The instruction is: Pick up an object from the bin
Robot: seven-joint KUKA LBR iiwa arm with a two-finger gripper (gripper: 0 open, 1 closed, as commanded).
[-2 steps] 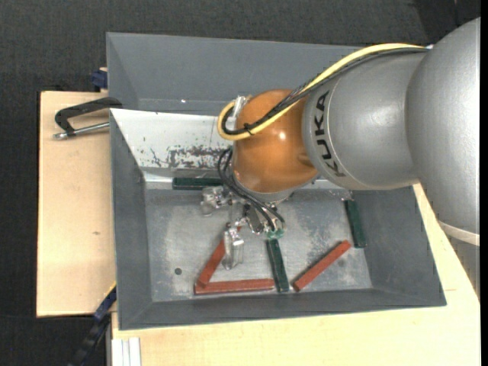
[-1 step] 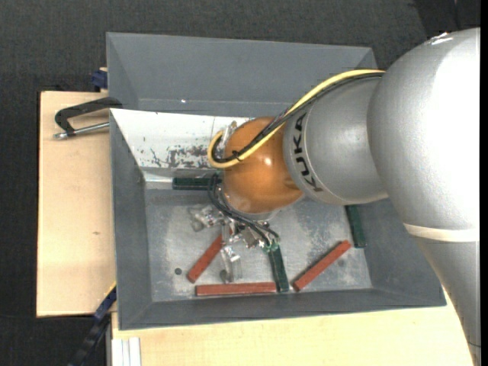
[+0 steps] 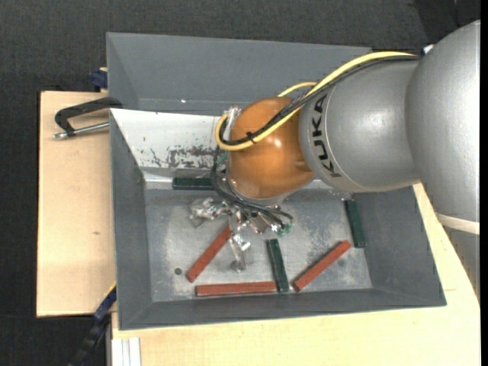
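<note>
Hefty grey arm [image 3: 381, 120] closest, orange wrist cover [image 3: 263, 155] over the bin's [image 3: 126, 219] middle. Gripper [image 3: 242, 231] low by the upper end of a slanted red stick [image 3: 207, 256], maybe touching it. Can't tell if clenched or released. Dark green stick [image 3: 277, 267] just beside, second red stick [image 3: 235, 288] along the front edge.

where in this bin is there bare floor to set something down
Two bare patches: the floor by the left wall, left of the slanted red stick; and the floor between the gripper, the right green stick and the right red stick. Crowded under the gripper and along the front, where the flat red stick meets the middle green stick.
</note>
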